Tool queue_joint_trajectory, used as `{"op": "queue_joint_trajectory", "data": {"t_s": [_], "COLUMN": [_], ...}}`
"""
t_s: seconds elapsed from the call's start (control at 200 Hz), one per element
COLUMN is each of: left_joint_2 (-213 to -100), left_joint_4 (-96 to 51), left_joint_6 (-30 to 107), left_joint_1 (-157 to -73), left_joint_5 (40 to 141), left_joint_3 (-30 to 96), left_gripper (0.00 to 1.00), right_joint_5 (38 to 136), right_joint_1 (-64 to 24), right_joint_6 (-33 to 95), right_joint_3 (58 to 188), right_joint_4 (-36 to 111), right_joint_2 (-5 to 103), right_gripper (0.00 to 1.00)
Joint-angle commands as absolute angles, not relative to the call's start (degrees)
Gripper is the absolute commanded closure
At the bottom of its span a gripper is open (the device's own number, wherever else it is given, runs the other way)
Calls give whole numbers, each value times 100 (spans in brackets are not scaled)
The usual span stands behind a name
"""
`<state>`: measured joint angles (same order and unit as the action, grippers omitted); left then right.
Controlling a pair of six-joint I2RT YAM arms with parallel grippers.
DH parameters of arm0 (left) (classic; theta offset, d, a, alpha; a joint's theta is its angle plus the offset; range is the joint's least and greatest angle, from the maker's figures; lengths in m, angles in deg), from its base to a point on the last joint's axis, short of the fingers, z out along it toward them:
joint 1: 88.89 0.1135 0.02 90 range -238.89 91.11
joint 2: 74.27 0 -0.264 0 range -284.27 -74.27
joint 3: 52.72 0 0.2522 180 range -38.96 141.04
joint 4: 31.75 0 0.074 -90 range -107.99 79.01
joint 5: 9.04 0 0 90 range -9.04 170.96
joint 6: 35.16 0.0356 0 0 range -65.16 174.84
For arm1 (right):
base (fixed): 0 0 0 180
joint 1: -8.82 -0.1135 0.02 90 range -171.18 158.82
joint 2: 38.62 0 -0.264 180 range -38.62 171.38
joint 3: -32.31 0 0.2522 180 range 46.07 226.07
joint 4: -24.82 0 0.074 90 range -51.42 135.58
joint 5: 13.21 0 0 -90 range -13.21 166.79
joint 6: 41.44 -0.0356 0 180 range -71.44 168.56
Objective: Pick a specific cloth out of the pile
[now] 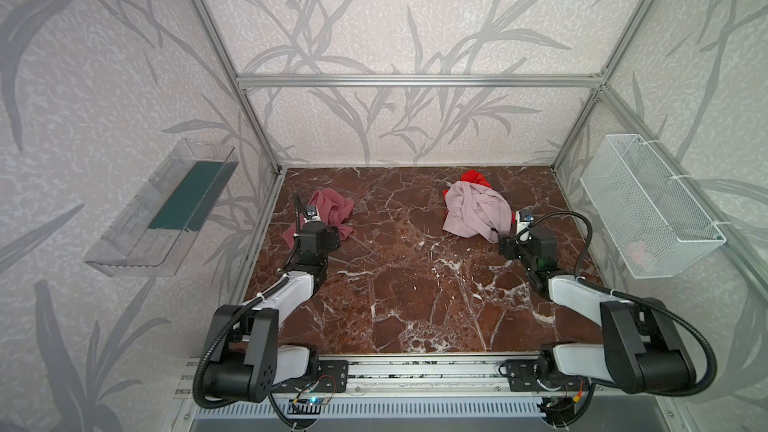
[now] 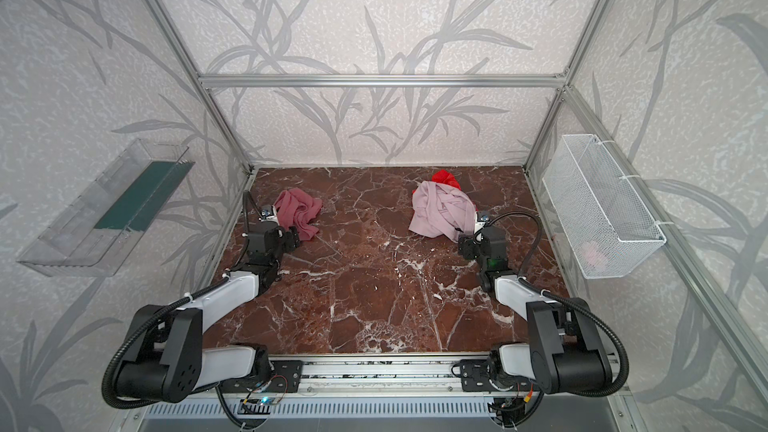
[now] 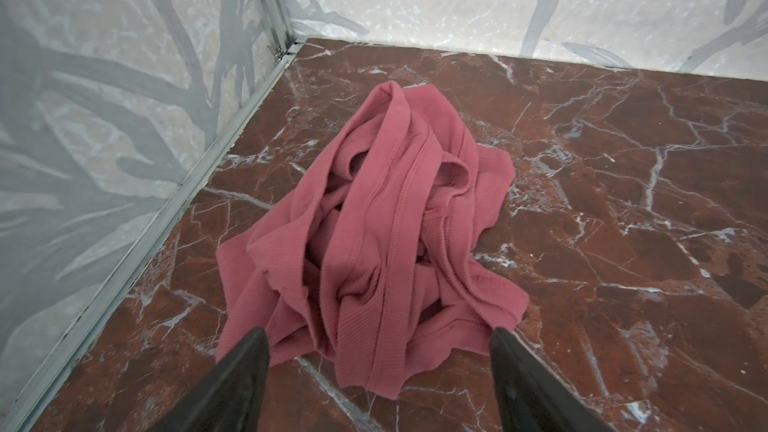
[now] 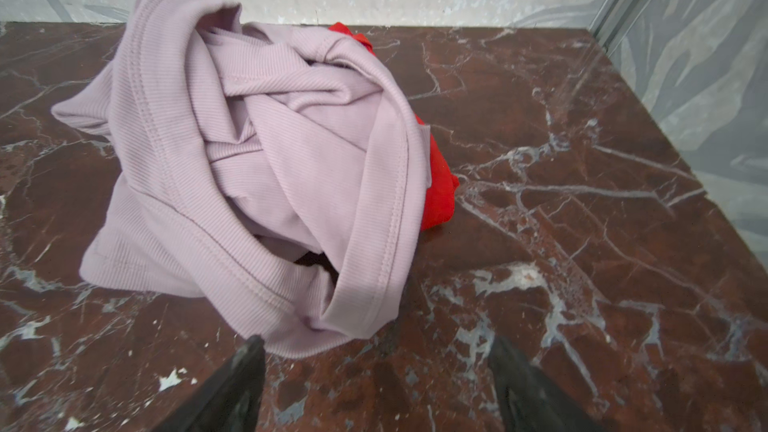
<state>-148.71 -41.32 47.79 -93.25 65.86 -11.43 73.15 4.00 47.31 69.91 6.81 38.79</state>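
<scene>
The cloth (image 1: 332,209) (image 2: 299,211) (image 3: 374,222), dusty rose and crumpled, lies alone on the marble table at the far left, well apart from the pile. My left gripper (image 3: 378,332) is open just in front of it. The cloth's near hem lies loose on the table between the spread fingers. At the far right the pile is a pale lilac cloth (image 1: 473,211) (image 2: 440,209) (image 4: 257,160) heaped over a bright red cloth (image 1: 476,177) (image 4: 438,184). My right gripper (image 4: 377,340) is open and empty at the lilac cloth's near edge.
A clear plastic bin (image 1: 162,209) hangs on the left wall. A white wire basket (image 1: 648,205) on the right wall holds something pale pink (image 1: 640,251). Aluminium frame rails edge the table (image 1: 395,284) close to the rose cloth's left side.
</scene>
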Motion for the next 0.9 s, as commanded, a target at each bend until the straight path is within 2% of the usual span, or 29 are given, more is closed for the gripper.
{"op": "queue_joint_trajectory", "data": {"t_s": [0.0,0.09,0.23,0.275,0.375,0.485,0.585,0.895], "left_joint_2": [-14990,-15151,-15697,-15931,-16592,-16241,-16451,-16405], "left_joint_4": [-5253,-5828,-7340,-7677,-8632,-7526,-7553,-7368], "left_joint_6": [5212,5331,5433,5389,5462,5254,5268,5232], "left_joint_1": [-9254,-9206,-9061,-9014,-8948,-8903,-8897,-8889], "left_joint_5": [6480,6532,6871,6966,7118,7025,6909,6861], "left_joint_3": [-1413,-1629,-2099,-2167,-2294,-2047,-1875,-1815], "left_gripper": [18,18,18,18,17,16,16,16], "right_joint_5": [7102,7357,7479,7576,7633,7182,6604,7093], "right_joint_1": [381,382,367,343,290,223,227,187], "right_joint_6": [5053,5165,5209,5284,5368,5289,5068,5314], "right_joint_3": [6703,6520,6320,6266,6285,6402,6556,6366], "right_joint_4": [-922,-1548,-2491,-2867,-2579,-2406,-2129,-2524], "right_joint_2": [4114,4442,5102,5346,5204,5233,5233,5262], "right_gripper": [14,8,6,1,0,1,1,1]}}
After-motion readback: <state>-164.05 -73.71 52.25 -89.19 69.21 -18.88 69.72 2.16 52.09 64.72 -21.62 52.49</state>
